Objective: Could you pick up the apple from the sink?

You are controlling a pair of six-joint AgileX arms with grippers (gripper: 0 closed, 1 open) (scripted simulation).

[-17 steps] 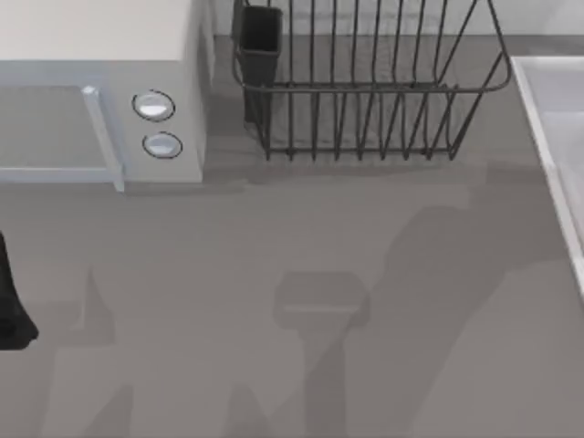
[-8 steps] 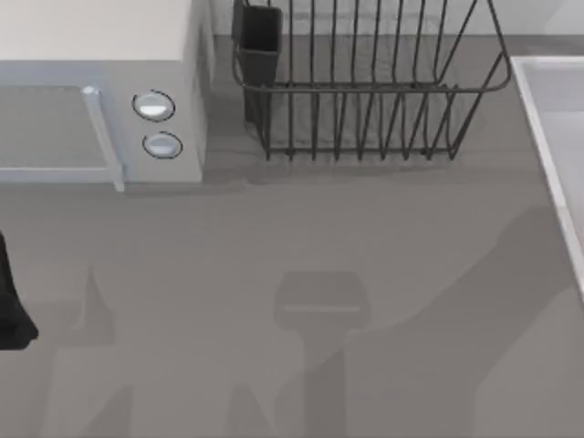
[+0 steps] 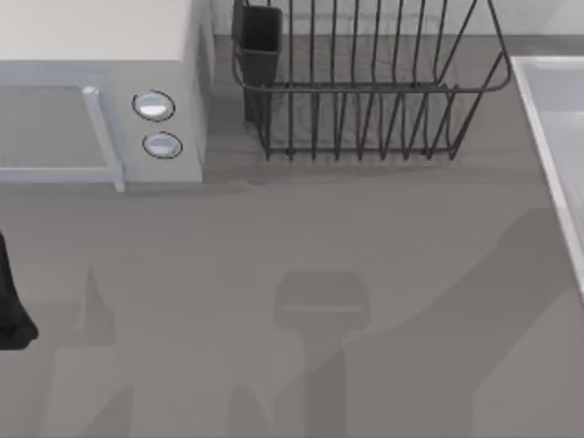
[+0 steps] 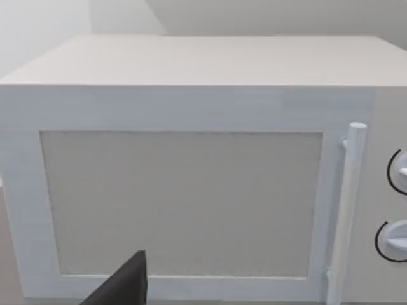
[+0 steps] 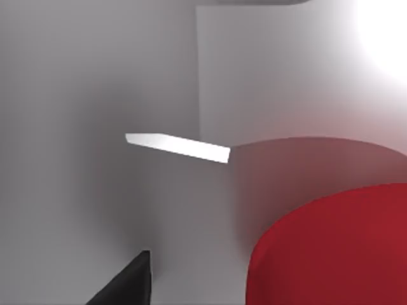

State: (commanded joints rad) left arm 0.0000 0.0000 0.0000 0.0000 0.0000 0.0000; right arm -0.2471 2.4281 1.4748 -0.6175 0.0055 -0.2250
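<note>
- Apple [image 5: 331,248] sat large and bright red in our right wrist view, lying against the pale grey-white inside of the sink [image 5: 127,82], with a reddish tint on the wall behind it.
- One black fingertip [image 5: 127,283] of our right gripper showed just beside the apple without touching it; whether that gripper was spread or closed, we could not tell.
- From above, the sink's raised rim [image 3: 547,137] ran along the table's right edge, next to the dark wire dish rack [image 3: 365,91].
- Our left arm [image 3: 11,301] sat parked at the table's left edge, facing the white microwave [image 4: 191,190]; one dark finger [image 4: 124,286] showed, its grip state unclear.
</note>
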